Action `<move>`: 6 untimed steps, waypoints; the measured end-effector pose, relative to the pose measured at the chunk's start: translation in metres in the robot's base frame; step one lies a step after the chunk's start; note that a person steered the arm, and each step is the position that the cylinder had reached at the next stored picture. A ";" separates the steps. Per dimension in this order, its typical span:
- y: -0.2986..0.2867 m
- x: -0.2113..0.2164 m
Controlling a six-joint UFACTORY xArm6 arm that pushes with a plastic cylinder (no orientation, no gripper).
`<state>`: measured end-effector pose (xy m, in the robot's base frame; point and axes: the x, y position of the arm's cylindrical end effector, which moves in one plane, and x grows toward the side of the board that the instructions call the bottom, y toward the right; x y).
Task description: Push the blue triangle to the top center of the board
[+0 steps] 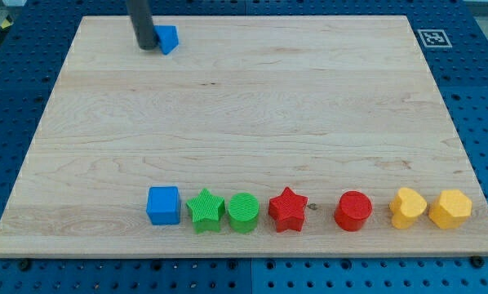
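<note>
The blue triangle [168,38] lies near the view's top left on the wooden board [244,122]. The dark rod comes down from the top edge, and my tip [146,46] rests on the board right against the triangle's left side. Part of the triangle's left edge is hidden behind the rod.
A row of blocks lies along the view's bottom: a blue cube [163,205], a green star [205,210], a green cylinder [243,212], a red star [288,209], a red cylinder [352,211], a yellow heart [408,207] and a yellow hexagon [450,208]. A marker tag [432,37] sits at the top right.
</note>
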<state>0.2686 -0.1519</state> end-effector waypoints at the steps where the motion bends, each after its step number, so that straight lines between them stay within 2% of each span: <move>1: 0.044 -0.004; 3: 0.061 -0.045; 6: 0.069 -0.040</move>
